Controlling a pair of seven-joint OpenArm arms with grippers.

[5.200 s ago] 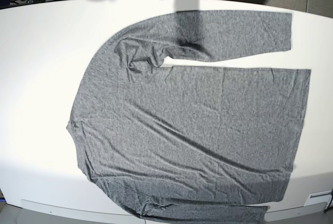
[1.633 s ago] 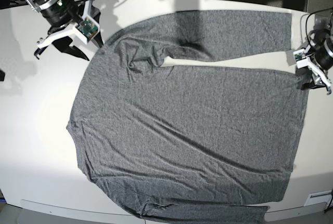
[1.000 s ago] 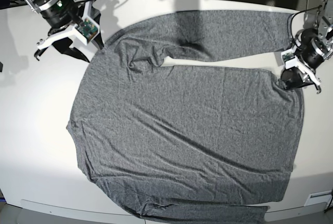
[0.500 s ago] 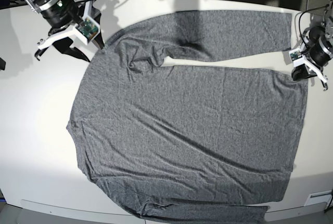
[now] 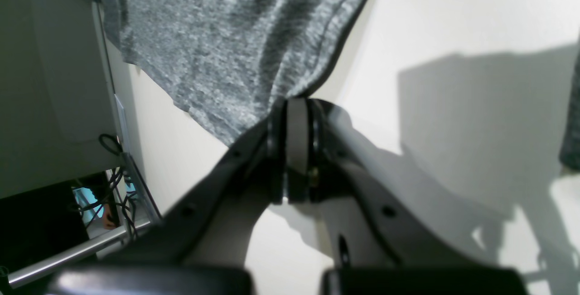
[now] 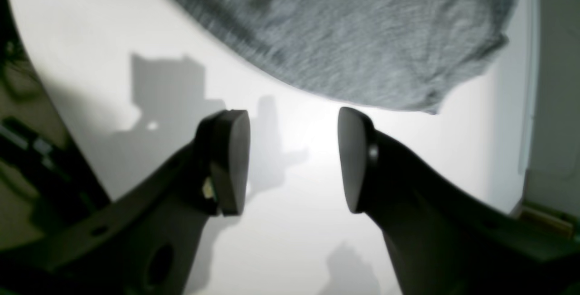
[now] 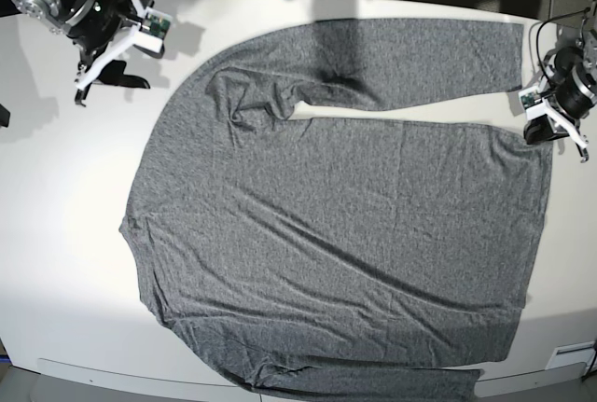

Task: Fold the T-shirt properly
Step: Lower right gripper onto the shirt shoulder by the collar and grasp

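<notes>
one grey t-shirt [image 7: 345,234] spread flat on white desk [image 7: 65,234], far sleeve laid straight alongside body. left gripper [image 5: 292,109] jaws pinched shut on hem corner. right gripper [image 6: 292,159] jaws parted, holding nothing, beside shoulder edge.

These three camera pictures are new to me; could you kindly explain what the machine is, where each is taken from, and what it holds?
It is a robot with two arms. One picture looks down on the white table; the other two come from cameras on the wrists. A grey long-sleeved T-shirt lies spread flat. The left gripper, at the overhead picture's right, is shut on the shirt's hem corner; its wrist picture shows the cloth pinched between its fingers. The right gripper, at the upper left, is open over bare table, holding nothing.
</notes>
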